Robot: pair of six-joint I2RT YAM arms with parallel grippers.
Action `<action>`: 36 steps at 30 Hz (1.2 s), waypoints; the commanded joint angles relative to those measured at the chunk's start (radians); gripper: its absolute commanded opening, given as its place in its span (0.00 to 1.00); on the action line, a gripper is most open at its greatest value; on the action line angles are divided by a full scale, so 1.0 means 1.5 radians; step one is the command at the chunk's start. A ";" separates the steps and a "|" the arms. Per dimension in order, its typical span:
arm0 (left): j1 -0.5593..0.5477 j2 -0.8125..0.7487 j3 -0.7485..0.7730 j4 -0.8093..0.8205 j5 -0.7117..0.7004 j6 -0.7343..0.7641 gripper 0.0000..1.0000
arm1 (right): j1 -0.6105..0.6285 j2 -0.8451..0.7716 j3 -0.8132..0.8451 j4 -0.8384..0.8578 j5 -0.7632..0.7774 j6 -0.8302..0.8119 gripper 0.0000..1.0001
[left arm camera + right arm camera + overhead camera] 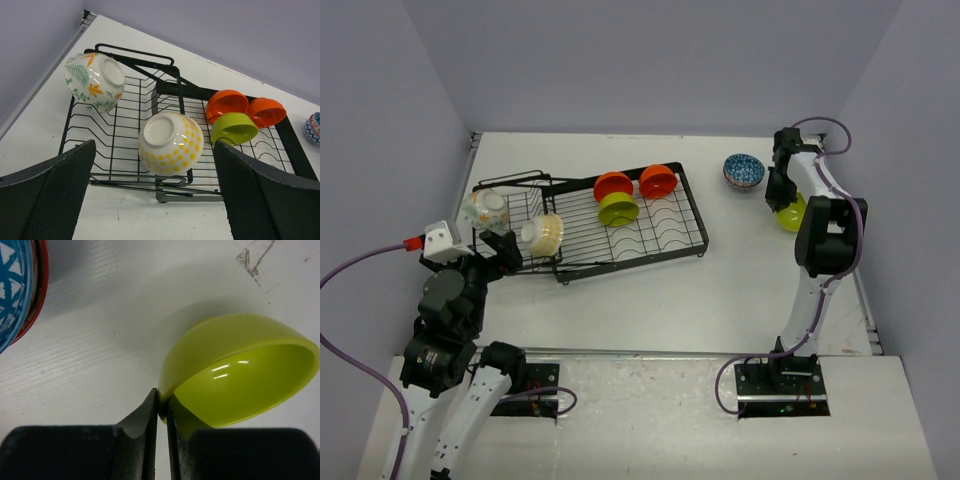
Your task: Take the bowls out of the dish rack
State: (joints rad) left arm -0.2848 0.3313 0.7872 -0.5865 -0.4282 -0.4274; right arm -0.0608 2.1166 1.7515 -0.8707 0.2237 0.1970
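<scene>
While your right pincer [162, 405] pinches, nearly closed, the rim of the lime green bowl [240, 365] tilted just ahead of its tips, lower it slowly onto the table [125, 300], clear of the blue patterned bowl [12, 290] to its left.

Eight bowls [542, 234] — two orange, two lime-green — one dish rack [665, 228]

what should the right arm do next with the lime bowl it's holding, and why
Probably lower it and open the jaws. The right gripper pinches the lime bowl by its rim, tilted over the table beside the blue patterned bowl, already clear of the dish rack.
</scene>
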 commanded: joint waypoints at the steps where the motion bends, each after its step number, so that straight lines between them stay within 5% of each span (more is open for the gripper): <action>1: -0.004 -0.004 0.003 0.012 -0.012 -0.003 1.00 | 0.001 0.001 0.038 -0.020 0.026 -0.011 0.14; 6: -0.004 -0.002 0.003 0.012 -0.012 -0.003 1.00 | 0.002 -0.015 0.037 -0.015 0.035 -0.001 0.39; 14: -0.004 -0.002 0.003 0.012 -0.014 -0.003 1.00 | 0.035 -0.101 0.004 0.016 0.053 0.015 0.47; 21: -0.004 0.003 0.005 0.008 -0.023 -0.006 1.00 | 0.276 -0.308 -0.133 0.168 0.141 0.028 0.69; 23: -0.004 0.004 0.005 0.007 -0.028 -0.008 1.00 | 0.322 -0.375 -0.203 0.246 0.086 0.069 0.71; 25: -0.004 0.006 0.006 0.004 -0.031 -0.009 1.00 | 0.377 -0.422 -0.302 0.363 0.029 0.117 0.97; 26: -0.004 0.009 0.007 0.004 -0.034 -0.010 1.00 | 0.389 -0.467 -0.338 0.414 0.003 0.183 0.99; 31: -0.003 0.017 0.008 -0.001 -0.051 -0.016 1.00 | 0.481 -0.505 -0.473 0.603 0.033 0.432 0.99; 36: -0.003 0.025 0.008 -0.006 -0.059 -0.020 1.00 | 0.501 -0.392 -0.411 0.532 0.005 0.654 0.99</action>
State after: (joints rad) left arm -0.2882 0.3542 0.7872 -0.5941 -0.4839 -0.4370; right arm 0.6876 1.4601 1.0801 -0.1081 0.2607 0.8455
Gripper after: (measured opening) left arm 0.997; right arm 0.987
